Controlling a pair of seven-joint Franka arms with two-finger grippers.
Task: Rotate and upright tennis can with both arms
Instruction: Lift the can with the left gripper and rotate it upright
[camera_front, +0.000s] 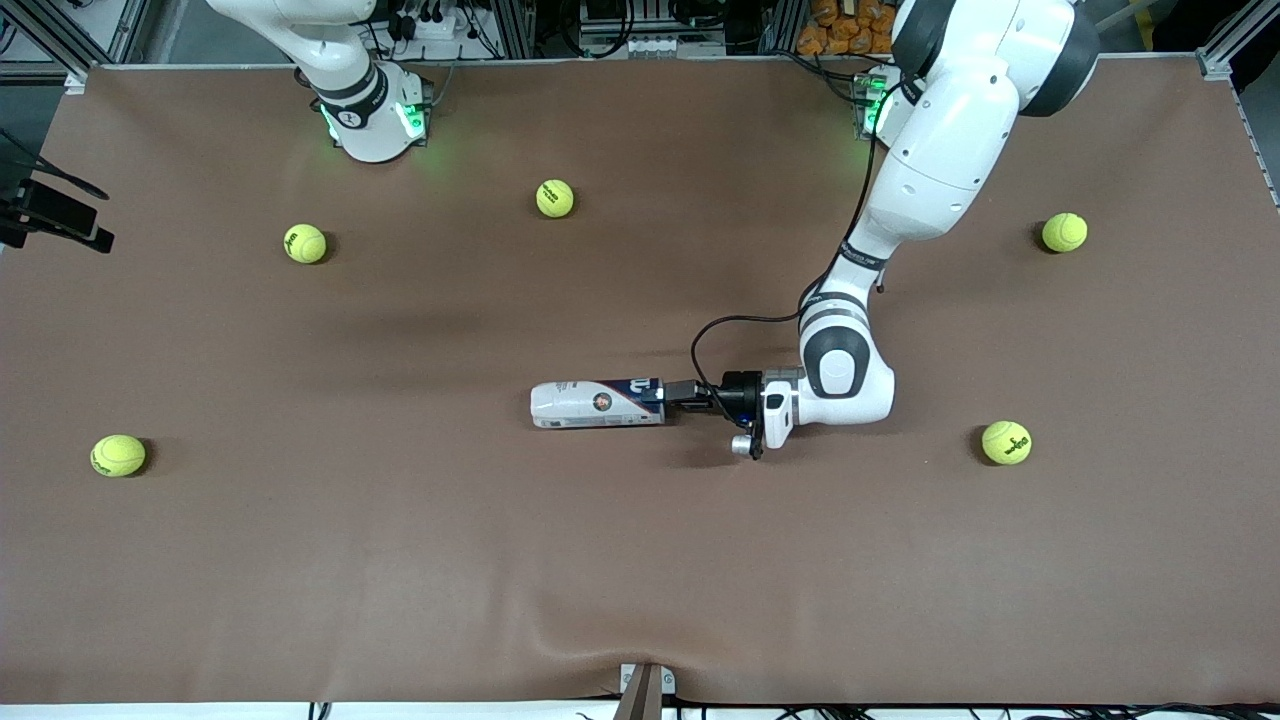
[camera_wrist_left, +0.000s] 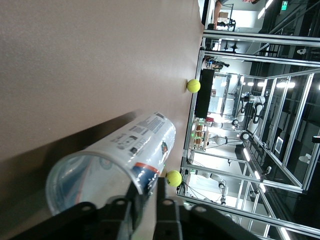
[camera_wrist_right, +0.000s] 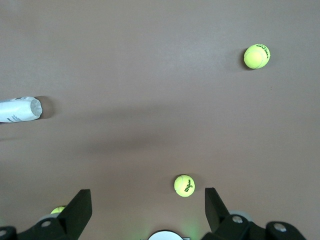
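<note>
Tennis can (camera_front: 597, 403) lying flat mid-table; left gripper (camera_front: 678, 393) pinching its open rim (camera_wrist_left: 142, 182), fingers clamped. Right gripper (camera_wrist_right: 147, 212) waiting high above table (camera_front: 400, 560), fingers spread wide.

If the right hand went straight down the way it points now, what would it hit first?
Probably bare table: the right hand hangs open over it, with the nearest ball seemingly just off its line.

1. A brown table cover (camera_front: 640, 560) lies wrinkled at its edge nearest the front camera.
2. Five yellow-green tennis balls sit on the cover, all well apart.
3. One ball (camera_front: 555, 198) lies farthest from that wrinkled edge.
</note>
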